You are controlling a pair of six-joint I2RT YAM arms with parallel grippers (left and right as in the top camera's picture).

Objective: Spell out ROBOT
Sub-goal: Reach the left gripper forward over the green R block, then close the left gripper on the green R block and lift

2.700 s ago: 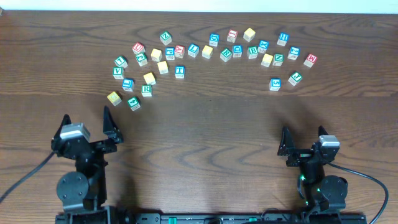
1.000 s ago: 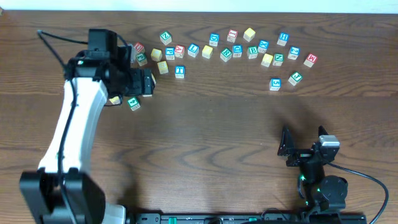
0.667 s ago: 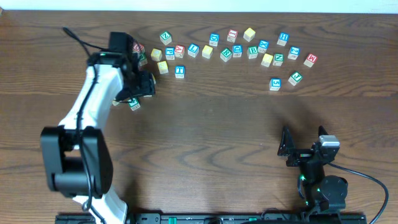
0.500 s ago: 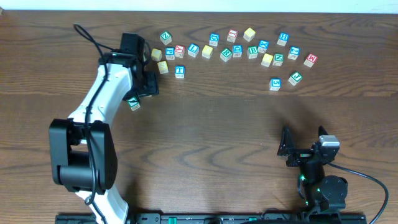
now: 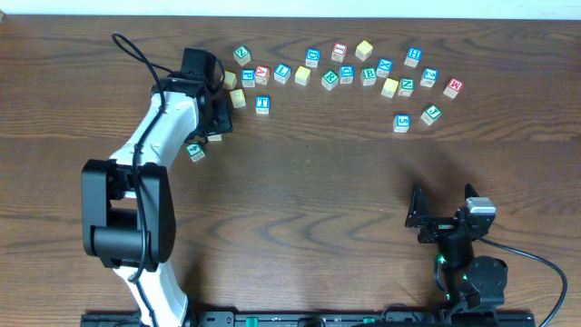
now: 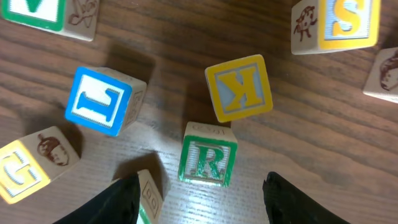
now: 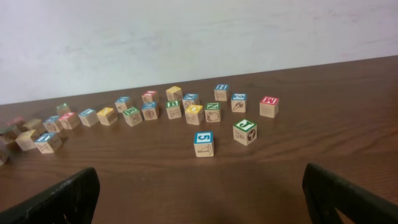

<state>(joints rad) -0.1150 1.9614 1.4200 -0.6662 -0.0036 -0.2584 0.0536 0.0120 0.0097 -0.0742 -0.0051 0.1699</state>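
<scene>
In the left wrist view a white-faced cube with a green R (image 6: 209,163) stands on the table just ahead of my left gripper (image 6: 202,208). Its dark fingers (image 6: 118,204) stand apart on either side, with a gap between each and the R cube, so the gripper is open. From overhead the left gripper (image 5: 217,118) hovers over the left cluster and hides the R cube. A blue T cube (image 5: 262,104) sits just right of it, and a green B cube (image 5: 368,76) lies in the far row. My right gripper (image 7: 202,205) rests open and empty at the near right (image 5: 423,218).
Close round the R cube are a yellow K cube (image 6: 239,87), a blue-framed cube (image 6: 99,101), a yellow G cube (image 6: 25,171) and a green-edged cube (image 6: 149,196) against the left finger. Several more cubes curve along the far side (image 5: 345,68). A green cube (image 5: 194,151) sits near the left arm.
My left arm has reached out from its rest pose to the left cluster and shifted right over the R cube, its jaws narrowing. The right arm has not moved.
</scene>
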